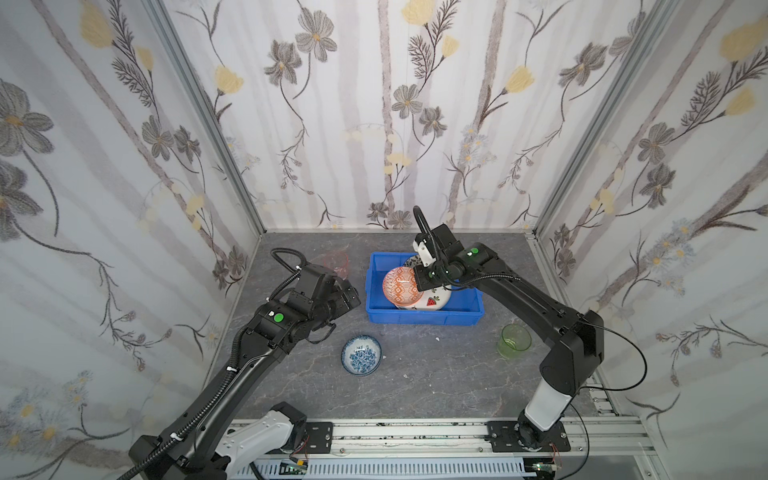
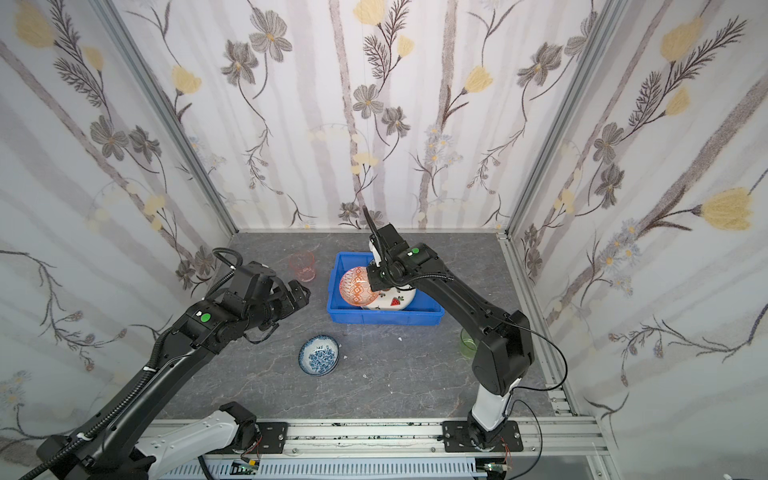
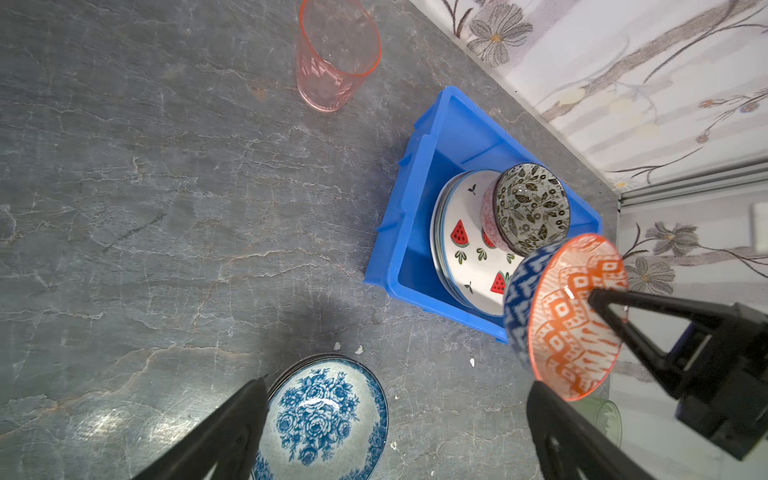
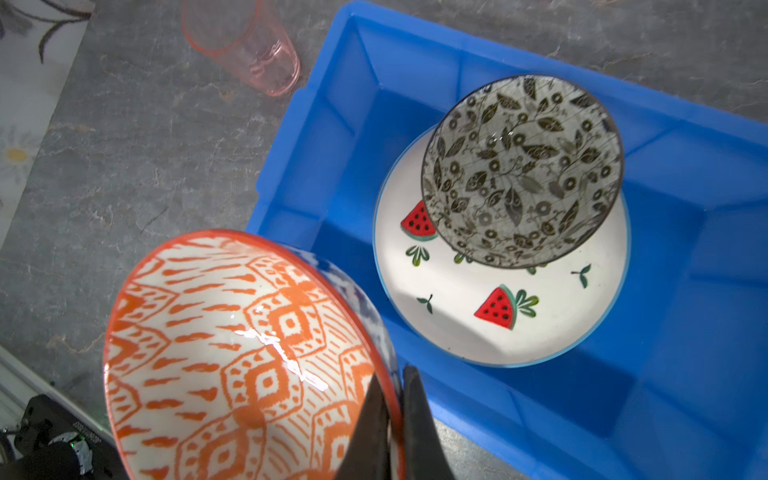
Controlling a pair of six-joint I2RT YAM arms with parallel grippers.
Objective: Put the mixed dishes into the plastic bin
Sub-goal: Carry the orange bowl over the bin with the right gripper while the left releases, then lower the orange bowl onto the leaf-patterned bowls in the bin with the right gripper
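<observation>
In both top views the plastic bin [image 1: 424, 316] stands on the counter [image 1: 415, 395] and already keeps a watermelon plate [image 1: 434, 302]. The orange bowl [image 1: 400, 286] hangs tilted above the bin's left half, not set down. Outside the bin are the blue-white bowl [image 1: 361, 355], near its front wall, the green cup [image 1: 515, 340], off its front right corner, and the pink cup [image 2: 302, 266], near its far left corner.

In the left wrist view the left tool [image 3: 399, 382] is spread wide and empty, in front of the bin. A leaf-patterned bowl [image 3: 532, 208] sits on the plate inside the bin.

In the right wrist view the right tool [image 4: 392, 376] is pinching the orange bowl's rim above the bin's edge. I judge the task less than half done: this bowl must go down, then three dishes remain.
</observation>
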